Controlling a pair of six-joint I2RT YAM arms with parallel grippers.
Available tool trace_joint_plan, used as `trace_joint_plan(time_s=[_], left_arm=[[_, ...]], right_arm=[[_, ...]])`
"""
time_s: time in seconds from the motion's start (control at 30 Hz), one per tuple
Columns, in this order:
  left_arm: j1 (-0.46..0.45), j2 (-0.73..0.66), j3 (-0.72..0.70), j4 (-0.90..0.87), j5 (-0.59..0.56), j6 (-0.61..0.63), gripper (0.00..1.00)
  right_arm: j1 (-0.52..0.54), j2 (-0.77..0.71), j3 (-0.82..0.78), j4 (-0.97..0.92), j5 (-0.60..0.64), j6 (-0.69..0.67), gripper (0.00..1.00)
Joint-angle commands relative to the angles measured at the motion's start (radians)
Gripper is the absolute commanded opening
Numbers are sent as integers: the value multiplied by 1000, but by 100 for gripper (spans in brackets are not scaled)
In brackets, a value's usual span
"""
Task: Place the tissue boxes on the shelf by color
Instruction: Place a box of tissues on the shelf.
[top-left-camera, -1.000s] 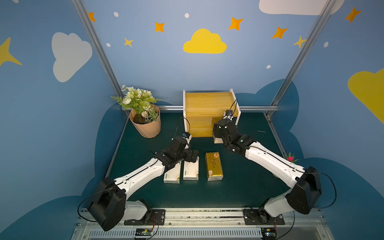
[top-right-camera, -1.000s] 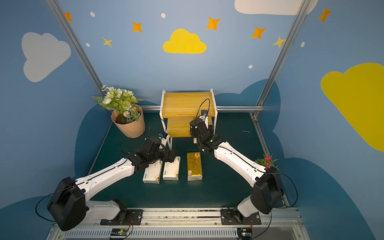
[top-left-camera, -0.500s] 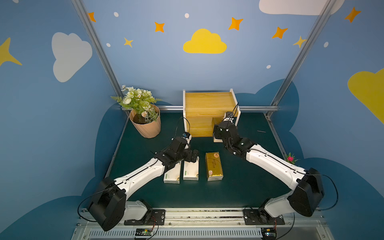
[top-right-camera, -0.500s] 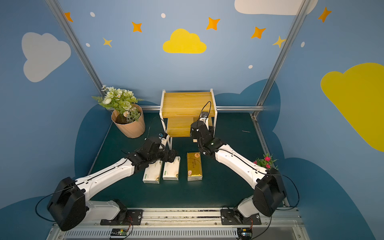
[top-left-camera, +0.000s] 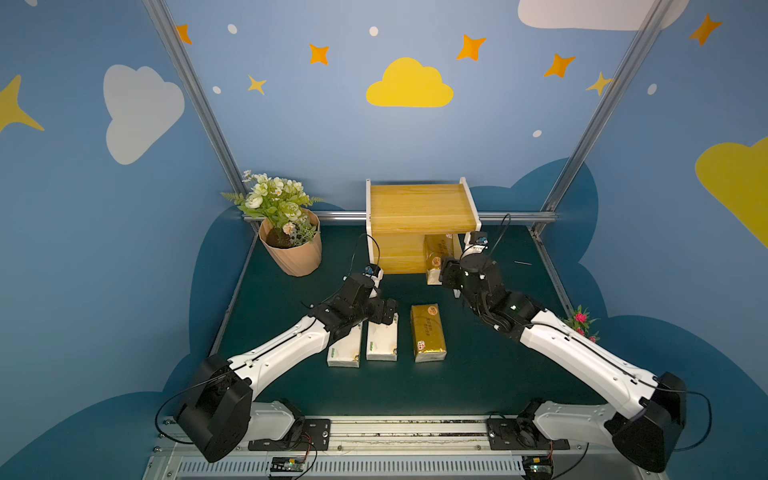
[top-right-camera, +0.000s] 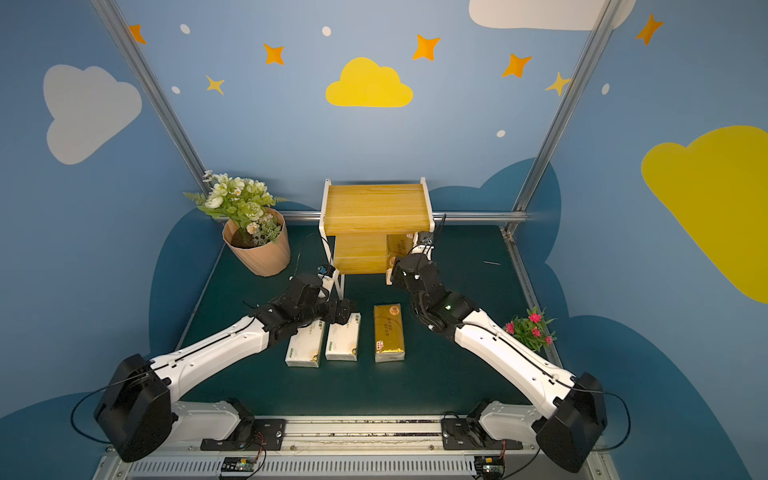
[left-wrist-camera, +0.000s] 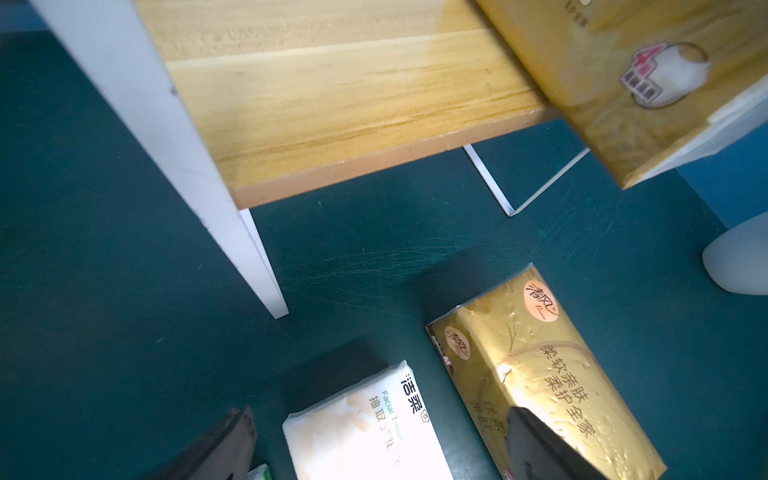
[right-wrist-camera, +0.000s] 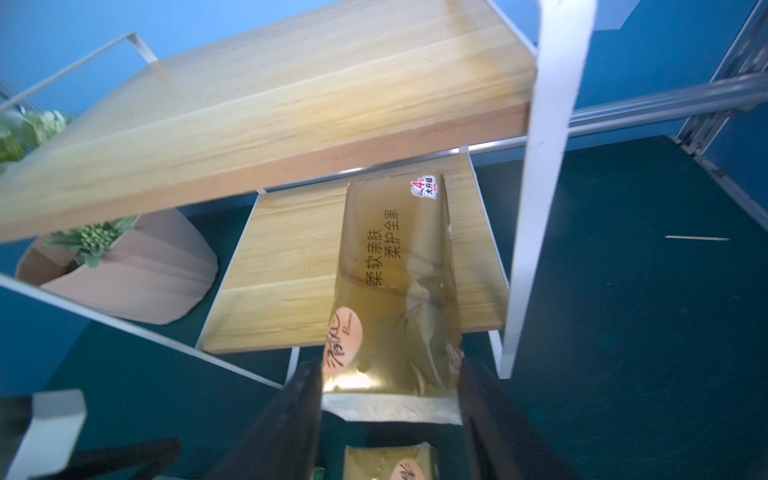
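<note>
Both top views first. The shelf (top-left-camera: 419, 203) sits at the back of the bench (top-left-camera: 498, 374), with a flowerpot (top-left-camera: 293, 253) off to its left. One gold pack (top-left-camera: 436, 253) lies on the lower board, over on the right side, and its near end pokes out past the front edge. The right pincer (top-left-camera: 444, 273) is right at that end, but from up here the arm hides its fingers.

Out on the bench there's a row of three. The left white pack (top-left-camera: 344, 351) and middle white pack (top-left-camera: 382, 343) are just beside each other. Then there's a small gap and the second gold pack (top-left-camera: 428, 332). The left pincer (top-left-camera: 386, 313) hovers over the far end of the middle white pack.

Left wrist view: the left pincer (left-wrist-camera: 380, 411) is spread wide open and holding nothing. The middle white pack (left-wrist-camera: 357, 432) sits below, between its fingers, and the second gold pack (left-wrist-camera: 540, 374) is partly under one finger. Further out you get the shelf's (left-wrist-camera: 353, 91) lower board, with the gold pack (left-wrist-camera: 602, 83) hanging off its edge.

Right wrist view: the right pincer (right-wrist-camera: 390, 365) is closing on the gold pack (right-wrist-camera: 395, 282), one finger beside each long side at the near end. The rest of the pack lies flat on the lower board, near the white front leg. The second gold pack (right-wrist-camera: 390, 461) peeks in between the fingers.
</note>
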Motion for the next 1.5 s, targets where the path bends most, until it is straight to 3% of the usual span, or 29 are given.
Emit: trace_joint_plan(time_s=[0.0, 0.1, 0.27, 0.93, 1.47], left_arm=[[-1, -4, -7, 4, -21, 1, 100], [-2, -8, -8, -5, -36, 1, 100], [-2, 0, 8, -51, -115, -19, 99], [-1, 8, 16, -145, -201, -53, 99], [5, 42, 32, -160, -185, -55, 100]], right_arm=[[24, -53, -9, -116, 36, 78, 18], [33, -63, -14, -184, 29, 122, 8], [34, -35, -47, -191, -31, 210, 5], [-27, 94, -51, -55, -163, 263, 5], [-138, 238, 69, 0, -201, 156, 7]])
